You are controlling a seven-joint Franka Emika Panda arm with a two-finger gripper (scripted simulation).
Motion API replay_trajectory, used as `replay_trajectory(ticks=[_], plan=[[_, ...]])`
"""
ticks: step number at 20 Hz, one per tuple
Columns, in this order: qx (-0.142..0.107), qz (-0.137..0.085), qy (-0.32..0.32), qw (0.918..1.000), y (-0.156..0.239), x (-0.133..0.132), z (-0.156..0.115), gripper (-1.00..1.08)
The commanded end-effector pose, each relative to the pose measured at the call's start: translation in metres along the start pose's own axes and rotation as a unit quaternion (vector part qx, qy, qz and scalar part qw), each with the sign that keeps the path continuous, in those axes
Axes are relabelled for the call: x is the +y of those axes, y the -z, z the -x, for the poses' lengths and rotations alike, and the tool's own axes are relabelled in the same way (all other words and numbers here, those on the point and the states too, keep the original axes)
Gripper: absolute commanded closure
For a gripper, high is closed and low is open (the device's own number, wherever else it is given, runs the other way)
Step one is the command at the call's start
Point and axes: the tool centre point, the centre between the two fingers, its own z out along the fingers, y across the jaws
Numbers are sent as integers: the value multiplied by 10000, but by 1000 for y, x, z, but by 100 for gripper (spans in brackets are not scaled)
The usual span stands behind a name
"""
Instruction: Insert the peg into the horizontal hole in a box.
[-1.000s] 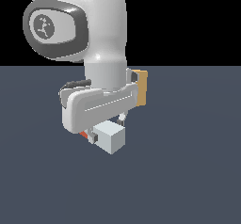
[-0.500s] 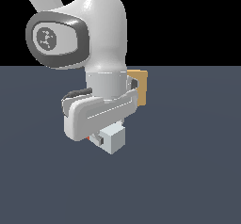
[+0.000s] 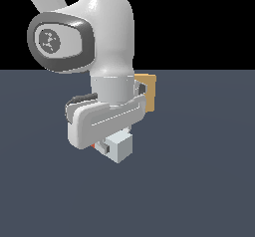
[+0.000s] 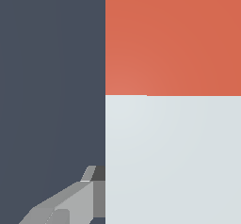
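My gripper (image 3: 108, 145) is shut on the peg. In the exterior view only the peg's pale grey-white end (image 3: 118, 149) and a sliver of its red-orange half (image 3: 94, 146) show under the hand. The wrist view is half filled by the peg, red-orange half (image 4: 172, 37) and grey-white half (image 4: 172, 162), with one grey finger (image 4: 70, 204) against its side. The tan-orange box (image 3: 149, 90) stands behind the arm, mostly covered by it. Its hole is hidden.
The dark grey floor (image 3: 209, 181) stretches around the arm. The large white arm link (image 3: 107, 37) with its dark joint cap (image 3: 57, 42) blocks much of the exterior view.
The upper arm link has swung lower and toward the exterior view's right. The hand and the held peg have hardly moved. The box stays put.
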Motion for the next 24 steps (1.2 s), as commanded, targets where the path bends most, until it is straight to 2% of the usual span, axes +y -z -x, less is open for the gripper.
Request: replay_trajectory(ticks=[1, 8, 14, 24], plan=[[-1, 4, -28, 10000, 1, 2, -1, 108], [0, 6, -305, 9995, 8, 15, -8, 108], [1, 8, -748, 9972, 18, 37, -18, 108], [3, 9, -1765, 9843, 42, 91, -32, 108]])
